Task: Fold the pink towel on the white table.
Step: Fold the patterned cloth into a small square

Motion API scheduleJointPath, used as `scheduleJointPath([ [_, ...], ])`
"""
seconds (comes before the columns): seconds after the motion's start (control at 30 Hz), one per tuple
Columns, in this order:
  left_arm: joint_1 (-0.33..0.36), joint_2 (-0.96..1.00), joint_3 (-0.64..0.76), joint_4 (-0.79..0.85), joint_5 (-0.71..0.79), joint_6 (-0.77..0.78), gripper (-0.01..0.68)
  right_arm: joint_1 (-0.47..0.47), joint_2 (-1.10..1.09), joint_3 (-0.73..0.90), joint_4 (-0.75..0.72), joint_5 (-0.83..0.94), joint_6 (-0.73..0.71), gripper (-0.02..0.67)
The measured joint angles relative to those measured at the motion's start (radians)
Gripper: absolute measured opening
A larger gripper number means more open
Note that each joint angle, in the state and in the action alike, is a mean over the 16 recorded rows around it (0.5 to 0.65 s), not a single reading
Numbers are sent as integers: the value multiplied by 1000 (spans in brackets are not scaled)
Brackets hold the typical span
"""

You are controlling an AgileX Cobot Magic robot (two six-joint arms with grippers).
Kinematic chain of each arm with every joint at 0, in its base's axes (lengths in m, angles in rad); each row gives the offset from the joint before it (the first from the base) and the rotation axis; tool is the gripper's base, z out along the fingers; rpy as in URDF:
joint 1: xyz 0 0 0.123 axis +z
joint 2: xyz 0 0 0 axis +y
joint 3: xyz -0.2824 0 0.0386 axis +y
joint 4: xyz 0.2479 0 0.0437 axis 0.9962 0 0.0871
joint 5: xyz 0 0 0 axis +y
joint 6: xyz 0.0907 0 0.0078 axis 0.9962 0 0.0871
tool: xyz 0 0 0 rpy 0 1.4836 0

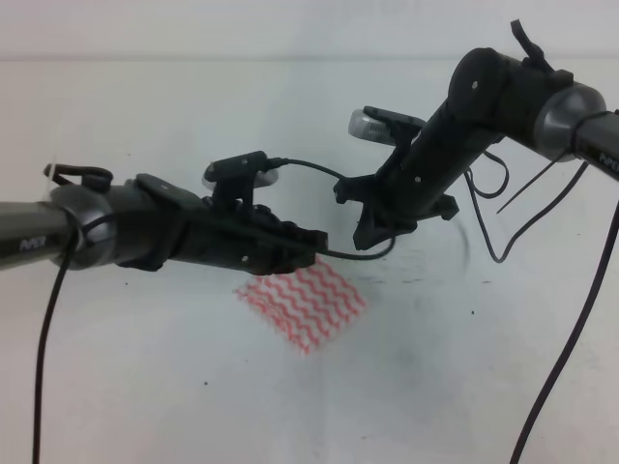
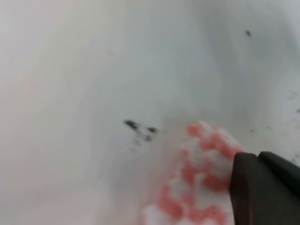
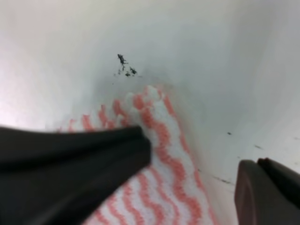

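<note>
White table (image 1: 145, 387) bears the pink towel (image 1: 305, 304) beside the closed right gripper (image 3: 192, 173) fingers; left gripper's state unclear.

The pink towel (image 1: 308, 302) — pink-red and white wavy zigzag stripes — lies on the white table (image 1: 145, 387).

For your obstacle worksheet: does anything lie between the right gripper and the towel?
The left gripper's tip does. The right gripper hangs closed beside the towel, the left gripper close to it.
</note>
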Motion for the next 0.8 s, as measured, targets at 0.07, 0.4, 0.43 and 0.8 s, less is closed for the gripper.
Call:
scheduleJointPath([
  [0.07,-6,0,0,0,-6,1,-5,0,0,0,2,0,0,-18],
  [0.4,-21,3,-1,0,-44,-6,-6,-2,-2,0,7,0,0,-18],
  [0.43,-21,4,-3,1,-46,-7,-6,-2,-2,0,7,0,0,-18],
  [0.8,-21,31,-45,20,-28,-21,-6,-4,-2,0,5,9,-1,-18],
])
